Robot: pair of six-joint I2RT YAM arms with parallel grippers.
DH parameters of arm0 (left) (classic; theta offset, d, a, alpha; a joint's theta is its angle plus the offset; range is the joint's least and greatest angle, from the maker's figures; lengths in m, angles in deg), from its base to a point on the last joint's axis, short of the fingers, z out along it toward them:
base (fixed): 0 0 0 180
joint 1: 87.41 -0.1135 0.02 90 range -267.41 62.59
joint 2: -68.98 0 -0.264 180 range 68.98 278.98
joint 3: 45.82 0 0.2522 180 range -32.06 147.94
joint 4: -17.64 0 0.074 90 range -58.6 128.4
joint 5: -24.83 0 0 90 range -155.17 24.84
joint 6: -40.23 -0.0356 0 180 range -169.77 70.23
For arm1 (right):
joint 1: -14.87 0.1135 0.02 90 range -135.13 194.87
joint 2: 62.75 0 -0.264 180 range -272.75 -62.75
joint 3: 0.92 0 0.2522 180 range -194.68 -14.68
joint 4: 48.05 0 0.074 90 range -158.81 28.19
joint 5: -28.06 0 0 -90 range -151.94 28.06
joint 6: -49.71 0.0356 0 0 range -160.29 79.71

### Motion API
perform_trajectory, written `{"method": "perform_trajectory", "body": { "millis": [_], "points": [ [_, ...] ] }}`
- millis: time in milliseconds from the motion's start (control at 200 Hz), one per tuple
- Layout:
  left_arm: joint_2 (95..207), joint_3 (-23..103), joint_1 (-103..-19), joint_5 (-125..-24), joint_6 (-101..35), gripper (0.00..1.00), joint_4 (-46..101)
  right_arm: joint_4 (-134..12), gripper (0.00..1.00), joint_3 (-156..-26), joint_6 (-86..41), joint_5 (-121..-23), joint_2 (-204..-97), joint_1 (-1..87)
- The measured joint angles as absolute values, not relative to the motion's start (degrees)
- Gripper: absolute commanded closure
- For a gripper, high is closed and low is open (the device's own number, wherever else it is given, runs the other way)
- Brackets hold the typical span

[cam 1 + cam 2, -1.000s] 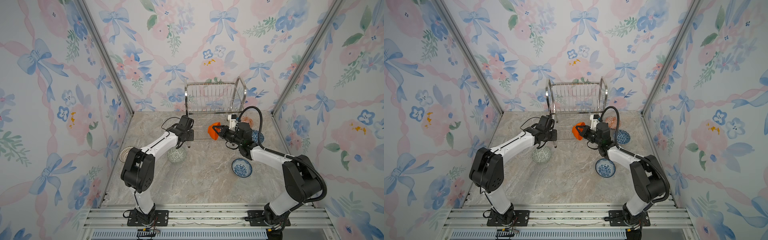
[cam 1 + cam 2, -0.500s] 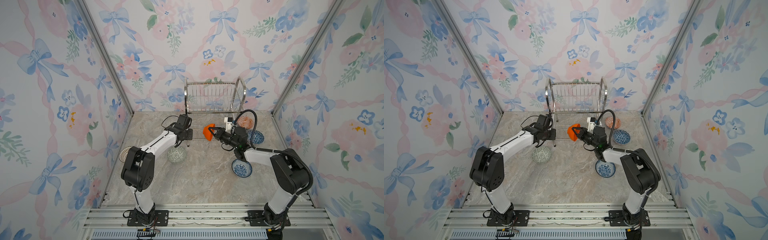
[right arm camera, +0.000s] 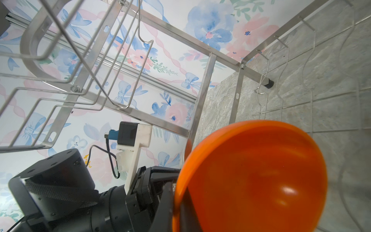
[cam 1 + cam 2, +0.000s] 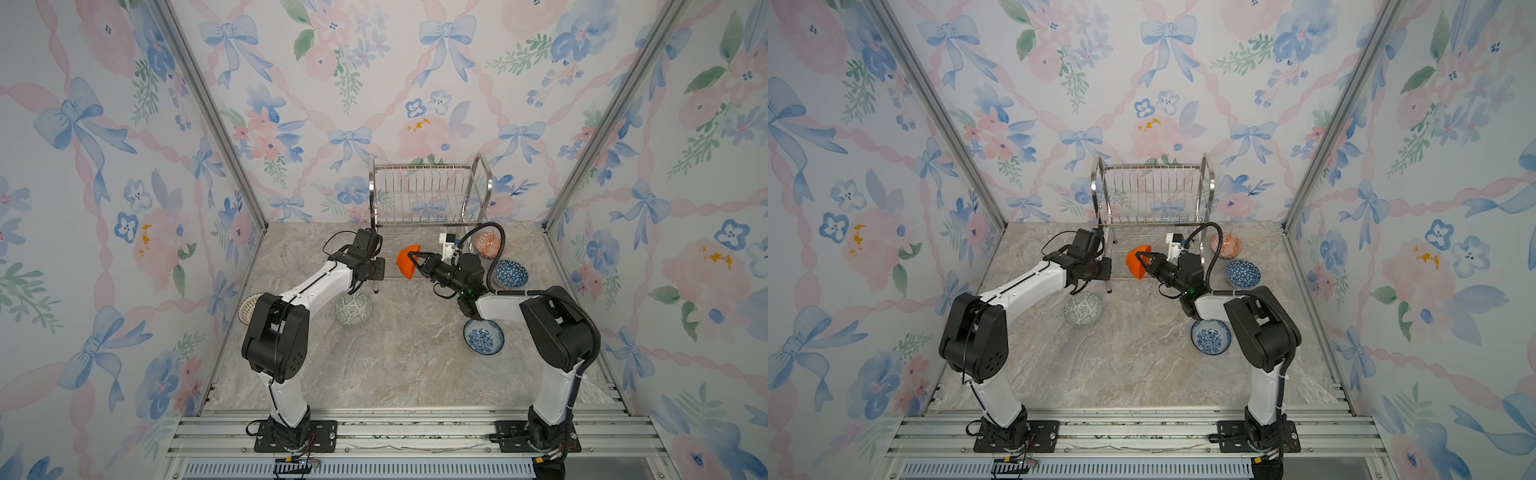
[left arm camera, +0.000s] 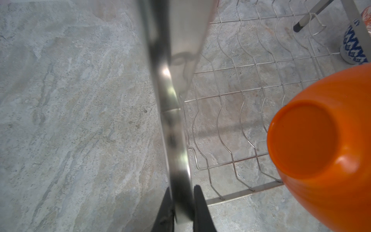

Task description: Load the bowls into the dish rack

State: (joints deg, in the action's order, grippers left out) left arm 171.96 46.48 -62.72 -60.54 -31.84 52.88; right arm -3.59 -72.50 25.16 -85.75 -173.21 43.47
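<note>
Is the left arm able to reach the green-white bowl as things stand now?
Probably not yet. The left gripper has its jaws shut on the frame of the dish rack and must release first. The green-white bowl itself lies uncovered just beside that arm.

You get bright, even light and soft shadows in both top views, glare on the bowl point(image 3: 251, 176), and a blurred rack post point(image 5: 174, 120) in the left wrist view.

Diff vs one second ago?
Right gripper, shut on the orange bowl, carried it slightly leftward in both top views, along the lower shelf of the dish rack. Left gripper stayed clamped on its frame; rack and other bowls unmoved.
</note>
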Motion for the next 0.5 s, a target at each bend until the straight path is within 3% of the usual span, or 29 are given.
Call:
{"method": "perform_trajectory", "body": {
  "millis": [500],
  "points": [
    [172.0, 46.1, -62.7, -60.7, -33.1, 1.00, 52.2, -2.1, 1.00, -84.4, 26.9, -87.1, -183.5, 43.6]
  ]
}}
